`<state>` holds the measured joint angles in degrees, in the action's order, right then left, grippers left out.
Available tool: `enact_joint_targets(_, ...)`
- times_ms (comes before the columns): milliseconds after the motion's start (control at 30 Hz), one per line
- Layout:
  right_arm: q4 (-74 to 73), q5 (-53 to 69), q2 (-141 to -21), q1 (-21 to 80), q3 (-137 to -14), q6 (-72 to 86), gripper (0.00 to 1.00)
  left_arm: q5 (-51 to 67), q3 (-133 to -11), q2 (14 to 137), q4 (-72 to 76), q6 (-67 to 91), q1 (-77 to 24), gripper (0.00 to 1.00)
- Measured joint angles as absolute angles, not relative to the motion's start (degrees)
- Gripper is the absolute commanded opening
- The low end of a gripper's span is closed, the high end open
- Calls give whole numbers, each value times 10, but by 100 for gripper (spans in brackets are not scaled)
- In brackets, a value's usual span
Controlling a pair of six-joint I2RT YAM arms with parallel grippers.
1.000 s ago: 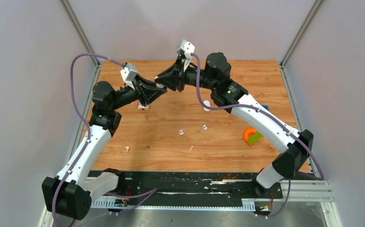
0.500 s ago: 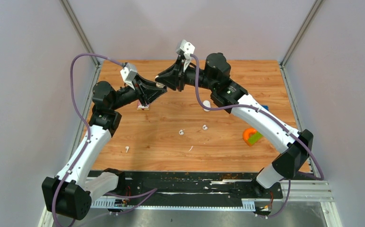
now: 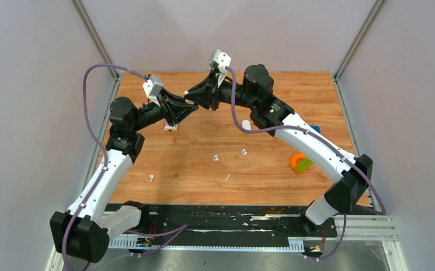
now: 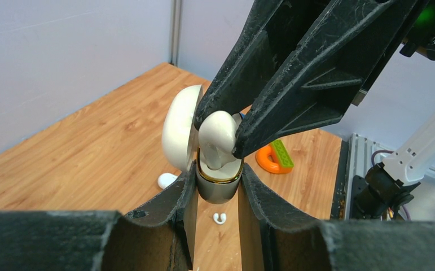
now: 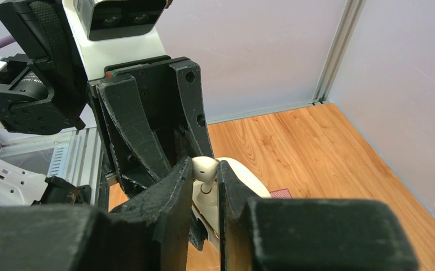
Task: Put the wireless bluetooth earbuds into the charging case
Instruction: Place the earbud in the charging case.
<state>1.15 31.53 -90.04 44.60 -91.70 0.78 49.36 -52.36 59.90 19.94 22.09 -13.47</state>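
We see the left pincer [image 4: 219, 172] clenched on the charging case [image 4: 219, 192], a smooth white shell with a gold rim and its lid swung open. It is held above the wooden bench [image 3: 192, 186], and the right pincer [image 5: 205, 172] grips one glossy white earbud [image 4: 218, 132] whose stem reaches into the case's mouth. The rough black fingers of both pincers crowd that opening tip to tip. Below, small loose earbuds [image 3: 216, 158] lie scattered on the grain near a thin white sliver [image 3: 227, 177], with an orange ring [image 3: 297, 161] carrying a green block well apart on the right.
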Motion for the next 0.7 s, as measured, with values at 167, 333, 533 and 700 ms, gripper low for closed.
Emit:
enact_joint_targets(167,11,315,-900,446,-917,7,4,493,-524,599,199,222,-135,0)
enact_joint_targets(333,15,315,-900,446,-914,7,7,492,-524,599,199,223,-135,0)
enact_joint_targets(533,40,306,-899,449,-897,7,7,489,-523,599,191,223,-133,0)
enact_joint_targets(700,57,300,-898,454,-889,-1,8,489,-523,599,191,225,-133,0)
